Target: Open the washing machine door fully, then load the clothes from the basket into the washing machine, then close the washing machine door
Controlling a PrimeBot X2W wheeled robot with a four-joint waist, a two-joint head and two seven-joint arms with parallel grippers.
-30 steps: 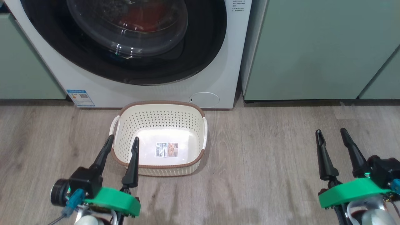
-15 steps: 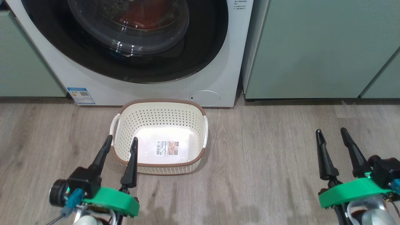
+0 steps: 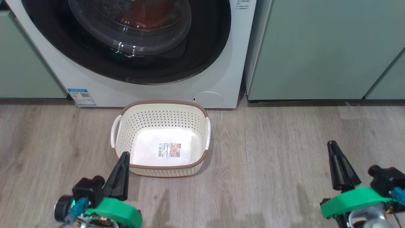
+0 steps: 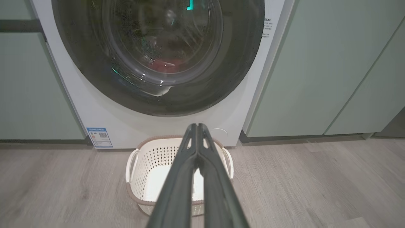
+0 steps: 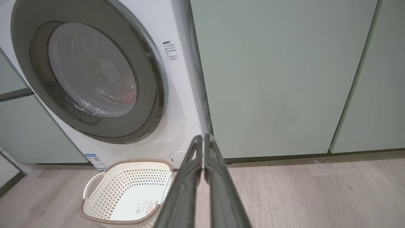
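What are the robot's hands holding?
Nothing. The left hand and the right hand are both pinched shut on air, and the basket is empty.

Soft, even light casts faint shadows, glare whitens the floor of the basket just ahead of the left tool, and highlights fleck the door glass.

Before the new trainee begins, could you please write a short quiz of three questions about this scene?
1. True or false: the clothes lie in the basket.
2. The washing machine door is: A) wide open, B) shut, C) removed.
3. Fill in: the left gripper and the right gripper are both ____.
Key: 1 false, they show red behind the door; 2 B; 3 shut.
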